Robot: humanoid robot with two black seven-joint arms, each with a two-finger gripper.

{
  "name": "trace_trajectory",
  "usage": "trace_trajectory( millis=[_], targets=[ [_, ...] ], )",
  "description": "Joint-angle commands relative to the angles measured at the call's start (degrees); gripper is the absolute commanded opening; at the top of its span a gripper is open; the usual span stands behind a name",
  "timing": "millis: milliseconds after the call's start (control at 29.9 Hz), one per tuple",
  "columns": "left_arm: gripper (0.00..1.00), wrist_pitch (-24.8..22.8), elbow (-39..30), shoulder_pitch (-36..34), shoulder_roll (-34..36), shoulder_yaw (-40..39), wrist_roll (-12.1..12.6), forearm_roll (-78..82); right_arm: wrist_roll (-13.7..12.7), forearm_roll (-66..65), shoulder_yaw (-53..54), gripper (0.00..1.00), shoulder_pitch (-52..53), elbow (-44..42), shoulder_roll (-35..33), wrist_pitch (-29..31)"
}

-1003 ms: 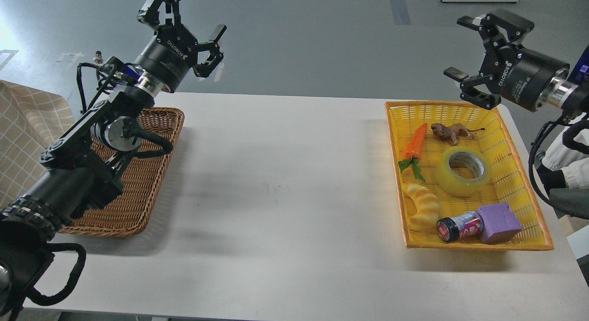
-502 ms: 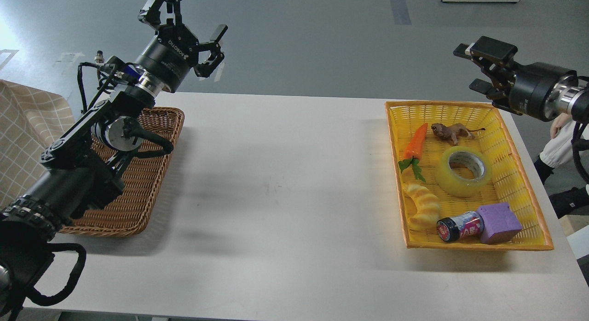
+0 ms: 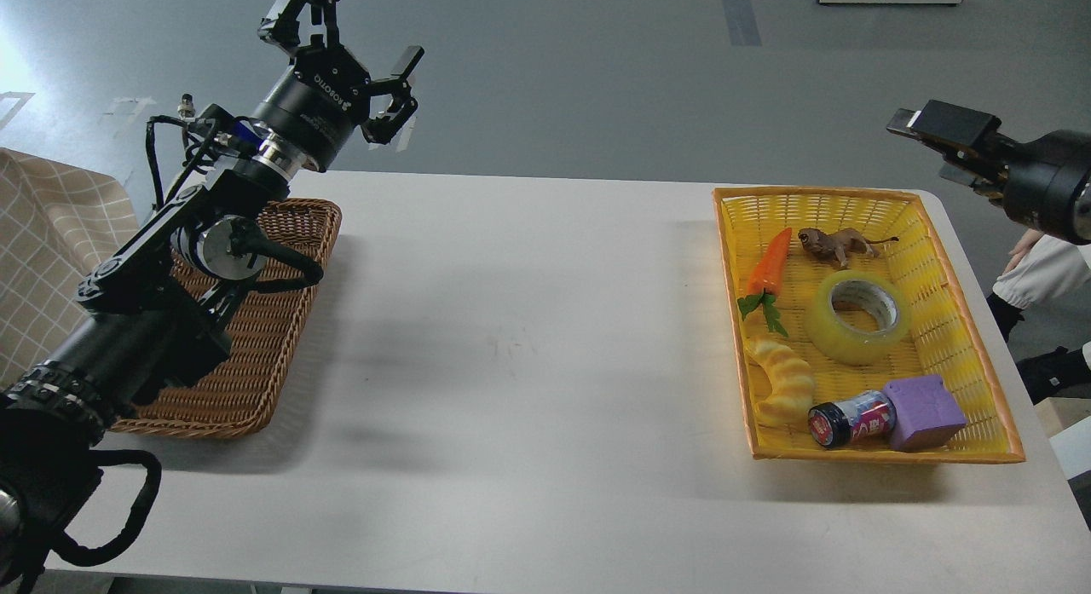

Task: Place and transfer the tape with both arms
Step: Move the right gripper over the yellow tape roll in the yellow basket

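The tape (image 3: 858, 316), a thick translucent yellow roll with a grey-white core, lies flat in the middle of the yellow plastic basket (image 3: 980, 355) on the right of the white table. My left gripper (image 3: 362, 53) is open and empty, raised high above the far end of the brown wicker basket (image 3: 256, 355), far from the tape. My right gripper (image 3: 948, 147) is held in the air beyond the yellow basket's far right corner, pointing left, with its fingers apart and empty.
In the yellow basket lie a toy carrot (image 3: 767, 266), a small brown animal figure (image 3: 831, 242), a yellow croissant toy (image 3: 784, 379), a small jar (image 3: 852, 418) and a purple block (image 3: 925, 411). A checked cloth (image 3: 47, 253) hangs at the left. A person's sleeve (image 3: 1044, 270) shows at the right edge.
My right gripper has drawn back to the right and dropped lower, and it has turned side-on. My left gripper has barely moved. The tape has not moved.
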Motion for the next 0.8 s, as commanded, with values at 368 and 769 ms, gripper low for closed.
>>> trace_trajectory(
  millis=[368, 769],
  targets=[
    [0.98, 0.00, 0.01, 0.00, 0.14, -0.01, 0.01, 0.00, 0.35, -27.55, -10.11, 0.96, -1.92, 1.64, 0.35, -0.01],
    [0.98, 0.00, 0.01, -0.08, 0.23, -0.01, 0.01, 0.08, 0.44, -37.40, -15.03, 0.90, -1.83, 0.93, 4.04, -0.01]
  ],
)
